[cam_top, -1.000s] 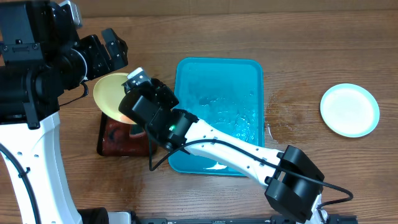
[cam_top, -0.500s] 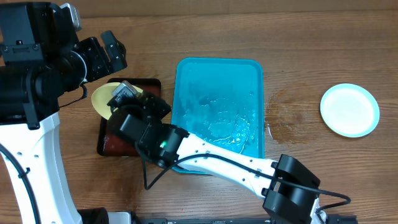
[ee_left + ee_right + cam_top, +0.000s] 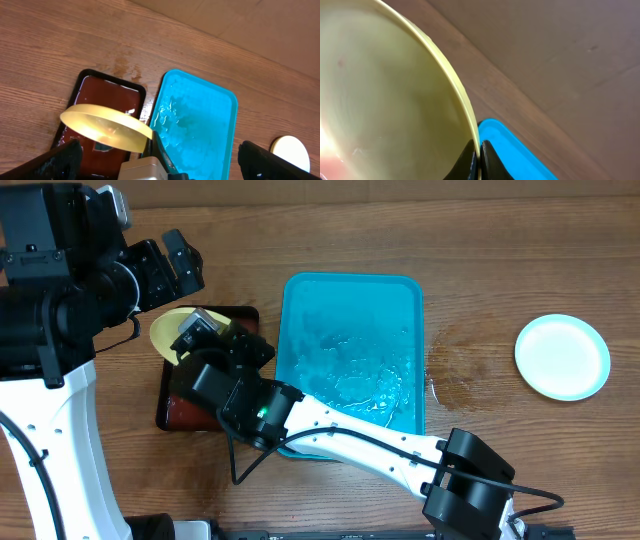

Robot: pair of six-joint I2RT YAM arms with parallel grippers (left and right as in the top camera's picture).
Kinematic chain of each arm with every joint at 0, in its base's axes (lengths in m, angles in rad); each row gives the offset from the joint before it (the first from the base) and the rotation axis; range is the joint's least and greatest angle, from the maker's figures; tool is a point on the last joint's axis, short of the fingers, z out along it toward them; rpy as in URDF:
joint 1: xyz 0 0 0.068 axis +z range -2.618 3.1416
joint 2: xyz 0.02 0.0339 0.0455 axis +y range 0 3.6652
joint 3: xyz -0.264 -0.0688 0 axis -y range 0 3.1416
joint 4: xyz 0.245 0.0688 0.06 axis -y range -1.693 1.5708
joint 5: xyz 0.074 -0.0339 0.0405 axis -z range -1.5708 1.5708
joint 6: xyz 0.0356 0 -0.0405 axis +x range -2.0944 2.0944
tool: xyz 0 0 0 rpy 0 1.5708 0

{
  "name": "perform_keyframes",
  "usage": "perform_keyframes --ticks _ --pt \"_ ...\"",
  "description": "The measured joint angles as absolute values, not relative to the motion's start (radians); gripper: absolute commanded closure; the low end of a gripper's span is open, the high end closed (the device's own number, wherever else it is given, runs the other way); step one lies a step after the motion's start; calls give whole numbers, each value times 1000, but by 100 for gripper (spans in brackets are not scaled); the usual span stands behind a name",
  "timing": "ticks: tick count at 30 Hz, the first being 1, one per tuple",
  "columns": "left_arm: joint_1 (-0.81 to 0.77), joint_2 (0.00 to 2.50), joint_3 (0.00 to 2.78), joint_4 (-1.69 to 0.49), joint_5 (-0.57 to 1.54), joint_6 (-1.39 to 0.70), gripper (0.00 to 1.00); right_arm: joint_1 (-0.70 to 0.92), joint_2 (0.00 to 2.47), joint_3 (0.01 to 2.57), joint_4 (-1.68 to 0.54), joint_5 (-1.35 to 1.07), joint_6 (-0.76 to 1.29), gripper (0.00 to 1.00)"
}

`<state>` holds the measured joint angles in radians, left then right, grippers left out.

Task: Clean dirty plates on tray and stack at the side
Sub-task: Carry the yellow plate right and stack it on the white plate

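My right gripper (image 3: 195, 338) is shut on the rim of a yellow-green plate (image 3: 164, 332) and holds it tilted on edge above a small red-brown tray (image 3: 190, 395). In the right wrist view the two fingers (image 3: 469, 159) pinch the plate's rim (image 3: 465, 100), and the plate (image 3: 385, 95) fills the left side. The turquoise tray (image 3: 350, 300) lies just to the right with water on its floor and no plates in it. My left gripper (image 3: 178, 268) hangs open above and behind the held plate (image 3: 105, 132), holding nothing.
A light-blue-rimmed plate (image 3: 562, 357) lies alone at the table's right side. The red-brown tray (image 3: 102, 90) has a black rim and a wet sheen. My right arm (image 3: 350, 430) crosses over the front of the turquoise tray (image 3: 200, 120).
My right arm has moved only slightly with the yellow-green plate, which was already over the red-brown tray. The left arm has stayed put.
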<state>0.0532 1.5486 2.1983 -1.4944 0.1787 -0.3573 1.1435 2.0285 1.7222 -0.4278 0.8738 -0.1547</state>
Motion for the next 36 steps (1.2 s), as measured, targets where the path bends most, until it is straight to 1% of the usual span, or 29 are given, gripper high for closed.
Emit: perform_keyframes --ticks 19,21,24,28,32,33,36 --pt "53 1549 2198 -1494 179 -357 0 1143 2028 1722 -376 924 -164 96" --pt "53 1549 2198 -1494 179 -357 0 1140 2028 1722 -381 927 -147 96" --pt "53 1549 2198 -1495 178 -357 0 1117 2028 1723 -447 924 -59 96" --pt "53 1549 2198 -1494 176 -357 0 1009 2028 1729 -627 768 93 96" --pt "53 1549 2198 -1496 175 -357 0 841 2024 1755 -768 480 216 96" --pt "53 1549 2198 -1496 175 -357 0 779 2015 1762 -800 370 242 96" --pt "53 1549 2198 -1496 175 -357 0 648 1969 1778 -864 161 286 96"
